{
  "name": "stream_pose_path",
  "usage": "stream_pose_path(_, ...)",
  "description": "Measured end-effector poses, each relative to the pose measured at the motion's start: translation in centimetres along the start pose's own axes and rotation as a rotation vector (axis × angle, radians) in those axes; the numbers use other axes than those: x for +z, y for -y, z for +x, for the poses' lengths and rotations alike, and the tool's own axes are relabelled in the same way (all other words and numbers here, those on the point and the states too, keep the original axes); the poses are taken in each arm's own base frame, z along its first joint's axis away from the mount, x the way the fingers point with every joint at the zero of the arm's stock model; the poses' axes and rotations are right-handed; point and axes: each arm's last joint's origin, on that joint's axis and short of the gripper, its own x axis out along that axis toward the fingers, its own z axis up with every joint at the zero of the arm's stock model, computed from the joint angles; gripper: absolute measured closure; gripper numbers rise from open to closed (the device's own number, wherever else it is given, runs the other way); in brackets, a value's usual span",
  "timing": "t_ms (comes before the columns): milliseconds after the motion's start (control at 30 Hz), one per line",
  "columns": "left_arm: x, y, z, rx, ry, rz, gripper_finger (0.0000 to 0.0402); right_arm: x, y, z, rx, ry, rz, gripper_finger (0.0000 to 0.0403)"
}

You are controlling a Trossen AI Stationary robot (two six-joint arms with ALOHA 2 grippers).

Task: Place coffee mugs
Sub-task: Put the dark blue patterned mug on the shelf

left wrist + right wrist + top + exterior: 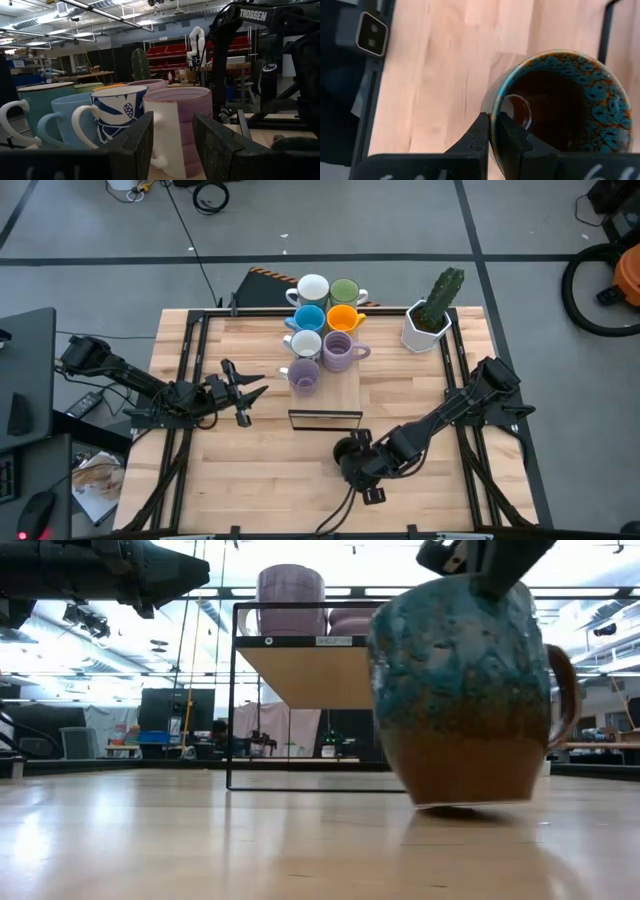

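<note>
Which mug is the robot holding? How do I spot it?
Look at the wooden table, near its front edge, away from the cluster of mugs at the back. The right gripper pinches the rim of the dark mug: the only one speckled teal above and brown below.

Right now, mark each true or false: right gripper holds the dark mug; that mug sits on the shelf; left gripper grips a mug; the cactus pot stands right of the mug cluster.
1. The right gripper pinches the dark brown mug by its rim: true.
2. That mug sits on the shelf: false, it is tilted at the table.
3. The left gripper grips a mug: false, open and empty.
4. The cactus pot stands right of the cluster: true.
</note>
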Motion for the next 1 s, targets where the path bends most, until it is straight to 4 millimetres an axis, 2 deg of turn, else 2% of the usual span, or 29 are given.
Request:
stream_pose_path(600, 0.0, 0.0, 0.0, 0.000, 0.000, -0.002, 0.0260, -3.7, -1.1, -4.5, -0.178, -0.111, 0.098, 0.0377)
stream_pose_path(800, 0.0, 0.0, 0.0, 0.000, 0.000, -0.003, 0.0260, -4.9, -0.2, -7.1, -0.261, -0.133, 0.122, 0.0377)
stream_pose_path(1000, 0.0, 0.0, 0.0, 0.000, 0.000, -0.003, 0.0260, -5.8, 1.7, -9.8, -0.368, -0.124, 0.117, 0.0377)
